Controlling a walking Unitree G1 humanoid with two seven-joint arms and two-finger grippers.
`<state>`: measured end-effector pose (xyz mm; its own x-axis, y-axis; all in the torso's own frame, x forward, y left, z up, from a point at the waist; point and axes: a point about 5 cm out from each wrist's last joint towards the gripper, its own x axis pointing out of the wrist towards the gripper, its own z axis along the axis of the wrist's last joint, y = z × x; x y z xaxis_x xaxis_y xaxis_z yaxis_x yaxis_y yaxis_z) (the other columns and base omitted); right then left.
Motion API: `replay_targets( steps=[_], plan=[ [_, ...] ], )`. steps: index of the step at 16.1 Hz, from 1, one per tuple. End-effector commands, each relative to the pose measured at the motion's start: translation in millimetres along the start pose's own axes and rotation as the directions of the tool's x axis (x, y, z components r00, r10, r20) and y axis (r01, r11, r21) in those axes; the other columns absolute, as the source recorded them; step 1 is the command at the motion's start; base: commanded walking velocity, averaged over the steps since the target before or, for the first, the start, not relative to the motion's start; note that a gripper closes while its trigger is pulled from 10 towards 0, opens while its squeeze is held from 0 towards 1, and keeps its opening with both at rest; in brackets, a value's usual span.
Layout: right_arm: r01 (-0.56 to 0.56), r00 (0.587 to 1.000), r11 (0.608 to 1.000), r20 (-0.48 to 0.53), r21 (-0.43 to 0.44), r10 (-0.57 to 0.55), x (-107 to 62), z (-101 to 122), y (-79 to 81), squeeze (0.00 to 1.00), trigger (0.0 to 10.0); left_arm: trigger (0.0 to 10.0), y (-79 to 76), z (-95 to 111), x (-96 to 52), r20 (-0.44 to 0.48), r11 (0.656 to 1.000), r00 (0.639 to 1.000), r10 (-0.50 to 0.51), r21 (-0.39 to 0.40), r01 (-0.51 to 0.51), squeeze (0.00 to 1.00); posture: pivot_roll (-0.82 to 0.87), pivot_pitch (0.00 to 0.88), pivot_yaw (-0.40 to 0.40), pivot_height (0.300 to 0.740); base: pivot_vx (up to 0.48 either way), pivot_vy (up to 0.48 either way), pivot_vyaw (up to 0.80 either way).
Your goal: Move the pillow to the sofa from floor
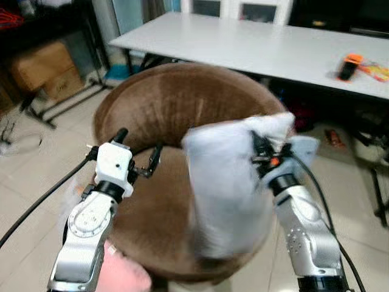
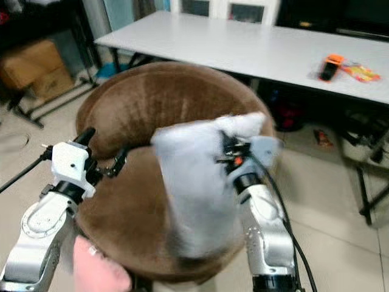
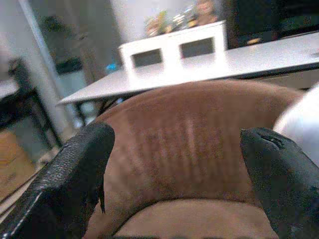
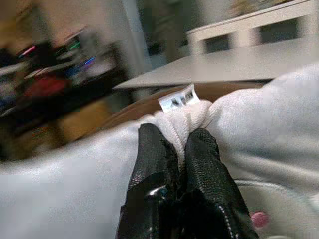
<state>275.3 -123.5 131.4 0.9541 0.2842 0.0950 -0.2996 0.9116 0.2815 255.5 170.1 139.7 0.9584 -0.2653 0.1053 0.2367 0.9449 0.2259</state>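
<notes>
Round brown sofa (image 1: 164, 115) on pale tiled floor (image 1: 36, 176); white table (image 1: 261, 45) with orange object (image 1: 350, 66)

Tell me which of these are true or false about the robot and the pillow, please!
1. The right gripper pinches the white pillow. True.
2. The pillow lies on the floor. False: it hangs in the air over the brown sofa.
3. The left gripper is open and holds nothing. True: its fingers stand wide apart in front of the sofa's back.
4. The long table behind the sofa is black. False: it is white.
5. An orange and black thing lies on the table. True.
</notes>
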Motion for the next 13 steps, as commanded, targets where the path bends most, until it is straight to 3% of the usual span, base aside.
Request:
replay_targets(
  steps=[1, 6, 9, 13],
  plan=[
    [-0.070, 0.995, 0.998, 0.064, -0.003, 0.070, 4.7, 14, 11.1, 0.00, 10.0, 10.0, 2.7, 1, -2.8, -0.002, 1.000, 1.000, 0.011, 0.004, -0.011, 0.53, 0.06, 0.000, 0.014, 0.740, 0.255, 0.000, 0.80],
    [-0.033, 0.997, 0.999, 0.065, 0.017, 0.032, 7.5, 14, 6.5, 0.00, 10.0, 10.0, 3.2, 1, -7.9, -0.006, 1.000, 1.000, 0.026, 0.004, -0.026, 0.53, 0.06, 0.004, -0.004, 0.740, 0.251, 0.000, 0.14],
    [-0.034, 0.998, 0.999, 0.061, 0.017, 0.033, 8.6, 15, 7.5, 0.00, 10.0, 10.0, 4.1, -1, -10.2, -0.017, 1.000, 0.999, 0.028, 0.003, -0.028, 0.51, 0.06, 0.008, -0.006, 0.740, 0.000, 0.000, 0.00],
    [-0.086, 0.994, 0.996, 0.067, 0.023, 0.084, 12.5, 20, 15.9, 0.00, 10.0, 10.0, 0.4, -4, -18.6, -0.053, 0.994, 0.993, -0.109, 0.007, 0.110, 0.51, 0.05, 0.012, -0.010, 0.740, 0.000, 0.000, 0.00]
  ],
)
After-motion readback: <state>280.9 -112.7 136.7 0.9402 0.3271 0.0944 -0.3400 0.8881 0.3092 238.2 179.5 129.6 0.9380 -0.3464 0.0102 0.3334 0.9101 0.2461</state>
